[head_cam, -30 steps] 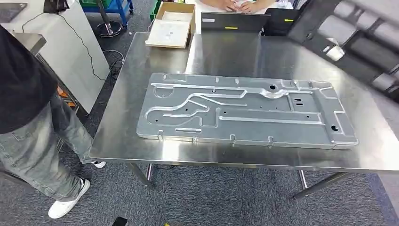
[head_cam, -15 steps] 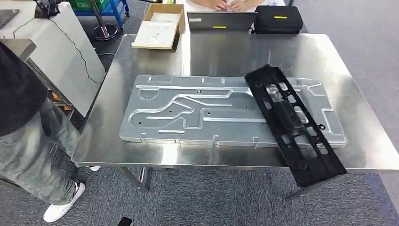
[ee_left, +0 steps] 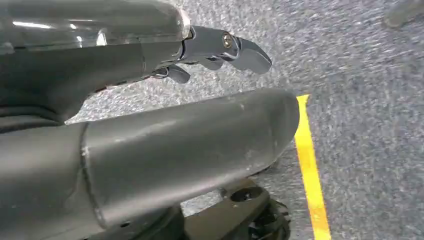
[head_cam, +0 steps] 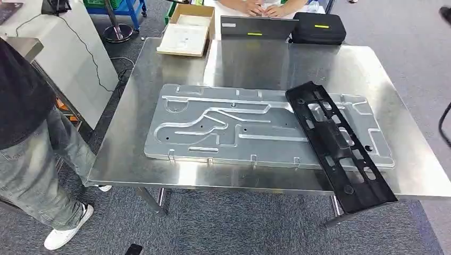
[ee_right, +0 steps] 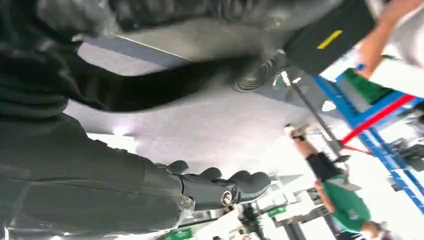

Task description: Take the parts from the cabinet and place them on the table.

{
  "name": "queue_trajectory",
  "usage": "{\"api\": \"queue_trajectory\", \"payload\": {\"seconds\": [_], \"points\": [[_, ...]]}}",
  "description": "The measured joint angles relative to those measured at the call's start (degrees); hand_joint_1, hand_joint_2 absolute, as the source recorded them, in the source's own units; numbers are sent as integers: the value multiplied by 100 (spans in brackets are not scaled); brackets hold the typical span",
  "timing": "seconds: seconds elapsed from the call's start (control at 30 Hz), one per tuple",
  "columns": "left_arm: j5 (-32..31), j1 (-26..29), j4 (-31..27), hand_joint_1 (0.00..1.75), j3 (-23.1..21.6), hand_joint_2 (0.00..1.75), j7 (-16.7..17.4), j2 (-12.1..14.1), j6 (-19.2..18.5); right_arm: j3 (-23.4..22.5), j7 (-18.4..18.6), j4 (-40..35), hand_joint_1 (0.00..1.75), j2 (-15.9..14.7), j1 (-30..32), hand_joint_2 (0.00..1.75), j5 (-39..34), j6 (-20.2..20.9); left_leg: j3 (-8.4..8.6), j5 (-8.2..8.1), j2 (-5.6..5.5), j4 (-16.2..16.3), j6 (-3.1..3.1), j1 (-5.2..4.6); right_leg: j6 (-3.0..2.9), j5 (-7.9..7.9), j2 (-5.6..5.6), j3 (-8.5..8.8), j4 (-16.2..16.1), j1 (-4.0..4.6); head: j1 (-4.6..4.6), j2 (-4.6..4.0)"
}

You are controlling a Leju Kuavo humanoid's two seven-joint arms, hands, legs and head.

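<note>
Lying slantwise across the grey panel (head_cam: 266, 127), the long black slotted part (head_cam: 340, 146) overhangs the table (head_cam: 170, 69); both hands' fingers (ee_left: 240, 50) unclear.

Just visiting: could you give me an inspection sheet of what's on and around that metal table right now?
Surface: steel table, shiny.
Job's things: black frame lies slanted across the grey stamped panel, its near end past the table edge.
Clutter: cardboard box, laptop, black case at the far side.
Robot hands: left robot hand empty over carpet; right robot hand, grip unclear.
Cables: black cable.
Surroundings: person standing left.
</note>
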Motion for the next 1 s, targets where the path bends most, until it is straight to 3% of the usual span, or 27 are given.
{"api": "queue_trajectory", "payload": {"seconds": [0.03,0.1,0.13,0.17,0.2,0.27,0.3,0.37,0.4,0.43,0.47,0.5,0.53,0.6,0.63,0.67,0.7,0.8,0.83,0.87,0.93,0.97,1.0], "points": [[0,14,0,0,0,0,0,0,2,-31,-18,-42,0,0,85,175,-9,-52,0,-17,-1,22,-15,0,10,234,-4,139,-329,-19,0,2],[0,22,0,0,0,0,0,0,4,-76,-39,-135,0,0,145,175,-15,-85,-1,-82,-2,106,-68,0,18,762,-37,672,-1392,-40,0,0],[0,24,0,0,0,0,0,0,5,-98,-41,-157,0,0,186,175,-17,-98,-23,-108,0,126,-103,-5,-21,621,-45,749,-1548,-24,-2,0],[0,2,0,0,0,0,-2,0,7,-120,-46,-184,0,2,199,175,-22,-107,-41,-126,0,173,-130,-37,-52,681,-37,754,-1605,31,0,0],[0,6,0,0,0,0,-4,0,7,-153,-35,-212,0,-7,255,175,-35,-157,-44,-124,0,165,-153,-34,-106,673,-19,739,-1583,31,-2,2],[6,22,0,0,0,0,9,0,7,-235,-26,-271,0,-22,385,175,-98,-346,-28,-123,1,146,-179,-36,-153,671,-12,727,-1573,31,-2,2],[31,22,0,0,0,0,62,0,7,-324,-22,-317,0,-33,483,0,-160,-545,-62,-179,-1,182,-216,-44,-217,706,-25,752,-1606,-39,-2,2],[85,26,0,0,18,0,213,2,0,-481,-59,-354,0,-72,624,0,-245,-842,-195,-514,-17,585,-249,-33,-256,721,-47,757,-1609,-30,-7,2],[118,34,0,0,42,0,306,0,-35,-590,-125,-354,0,-114,778,0,-319,-1003,-427,-812,-17,1128,-264,-16,-266,724,-55,744,-1609,-27,-4,2],[122,49,0,0,53,0,344,0,-55,-684,-182,-354,0,-160,905,0,-383,-1106,-612,-1003,-16,1557,-272,-11,-266,725,-61,732,-1607,-20,-7,2],[136,75,0,0,57,0,356,0,-63,-787,-238,-352,0,-206,1061,0,-444,-1191,-773,-1130,-16,1934,-275,-11,-268,727,-69,719,-1602,-14,-4,0],[157,100,0,0,59,0,359,0,-85,-945,-311,-352,0,-276,1217,0,-531,-1294,-811,-1117,-16,2044,-269,-11,-268,731,-77,707,-1597,-16,-4,2],[164,118,0,0,61,0,356,0,-100,-1078,-383,-350,0,-339,1360,0,-608,-1373,-721,-989,-16,1889,-258,-11,-267,732,-84,703,-1594,-17,-7,2],[177,133,0,0,70,0,341,0,-138,-1432,-547,-345,0,-492,1721,0,-807,-1574,-155,-475,-21,842,-210,-11,-254,740,-102,710,-1589,-20,-7,2],[181,134,0,0,77,0,330,0,-146,-1612,-631,-339,0,-569,1913,0,-913,-1675,129,-305,-40,313,-183,-11,-237,751,-108,710,-1585,-23,-7,0],[184,133,0,0,92,0,319,0,-151,-1795,-738,-336,0,-644,2131,0,-1022,-1759,200,-358,-67,180,-199,-35,-194,770,-115,690,-1587,15,-6,2],[192,141,0,0,101,0,297,0,-155,-1979,-835,-323,0,-686,2344,0,-1111,-1803,166,-311,-71,167,-192,-36,-152,798,-122,686,-1597,21,-2,2],[214,181,0,0,120,0,243,0,-179,-2551,-1082,-264,0,-807,3022,0,-1281,-1901,141,-212,-82,125,-82,-44,-4,903,-125,721,-1691,-3,-2,2],[216,183,0,0,135,0,232,0,-194,-2681,-1134,-234,0,-850,3200,0,-1296,-1908,129,-130,-70,58,-22,-13,18,838,-117,700,-1677,-38,-2,2],[216,181,0,0,147,0,227,0,-201,-2785,-1158,-210,0,-896,3308,0,-1305,-1908,83,-73,-57,31,20,-28,25,572,-94,622,-1500,-35,4,2],[216,183,0,0,155,0,223,0,-208,-2977,-1171,-179,0,-927,3471,0,-1316,-1908,-64,24,-38,41,58,-56,50,-89,-84,323,-652,-30,7,0],[216,180,0,0,164,0,223,0,-210,-3062,-1171,-166,0,-938,3549,0,-1316,-1908,-133,72,-32,42,68,-80,61,-304,-76,207,-215,-25,4,2],[216,181,0,0,173,0,223,0,-212,-3126,-1169,-153,0,-940,3615,0,-1314,-1906,-202,118,-28,50,69,-97,62,-348,-70,177,40,-24,2,2]]}}
